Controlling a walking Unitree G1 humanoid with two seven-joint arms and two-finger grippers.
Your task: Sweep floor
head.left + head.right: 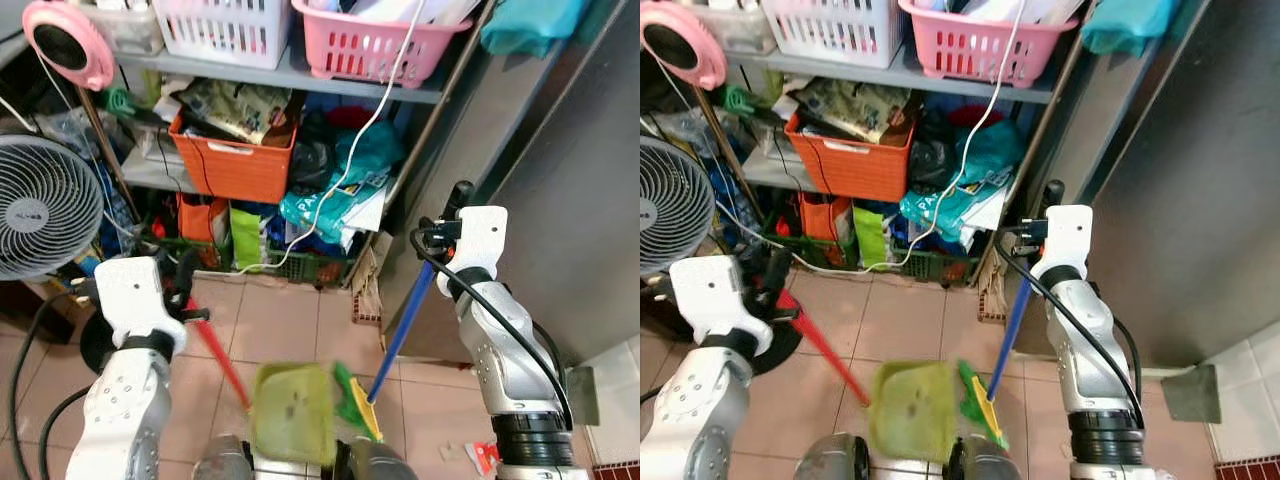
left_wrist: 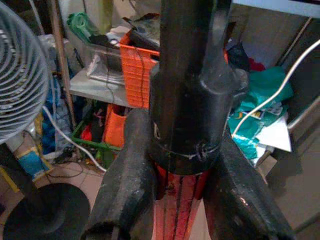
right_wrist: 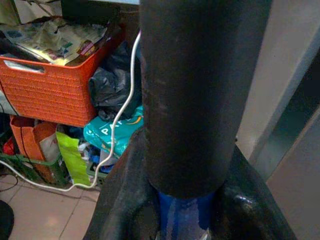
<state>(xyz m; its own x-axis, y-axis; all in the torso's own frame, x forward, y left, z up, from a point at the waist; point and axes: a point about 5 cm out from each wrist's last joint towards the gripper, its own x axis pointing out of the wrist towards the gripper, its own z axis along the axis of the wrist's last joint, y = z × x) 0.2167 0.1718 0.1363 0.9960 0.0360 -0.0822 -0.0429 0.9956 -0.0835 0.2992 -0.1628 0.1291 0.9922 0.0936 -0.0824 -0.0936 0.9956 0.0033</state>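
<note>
Green dustpan [image 1: 292,412] sits low on the near tiles, its red handle [image 1: 218,362] clamped in the left gripper [image 1: 186,290]; the right gripper [image 1: 447,232] is closed round the blue broom [image 1: 402,330], bristles beside the pan; sweeping looks barely under way.

We see the dustpan [image 1: 292,412] blurred at 6 o'clock, and the fan [image 1: 45,205] cut off at 9 o'clock.
</note>
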